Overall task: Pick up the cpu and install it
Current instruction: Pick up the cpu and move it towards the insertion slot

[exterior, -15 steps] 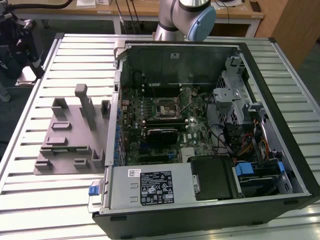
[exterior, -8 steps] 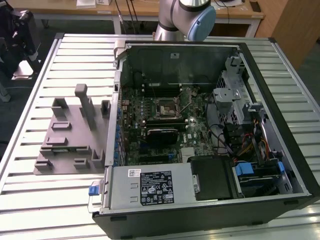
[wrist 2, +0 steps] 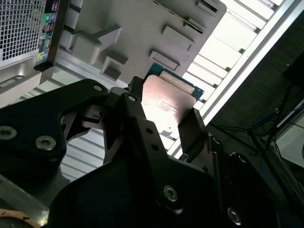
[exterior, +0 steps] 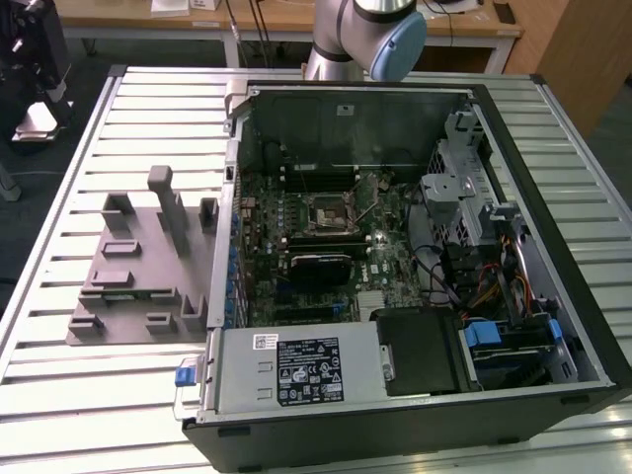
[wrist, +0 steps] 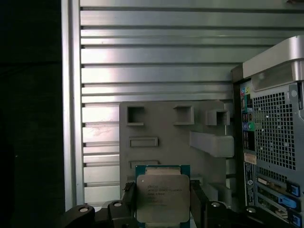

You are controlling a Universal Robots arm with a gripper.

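The cpu (wrist: 163, 197) is a flat square chip with a silvery metal top on a green board. In both wrist views it sits between the two black fingers of my gripper (wrist: 163, 202), which is shut on its opposite edges. In the second wrist view the cpu (wrist 2: 166, 99) catches the light, with a finger (wrist 2: 192, 126) pressed to one side and my gripper (wrist 2: 161, 118) around it. It hangs in the air over the grey holder plate (wrist: 190, 128). In the exterior view the black socket frame (exterior: 331, 212) lies open-topped in the middle of the motherboard.
The open computer case (exterior: 553, 197) lies on the slatted metal table (exterior: 59, 395), its back panel (wrist: 275, 142) beside the holder plate (exterior: 138, 267). A black card (exterior: 318, 267) sits just below the socket. The arm's blue-capped joint (exterior: 395, 44) rises behind the case.
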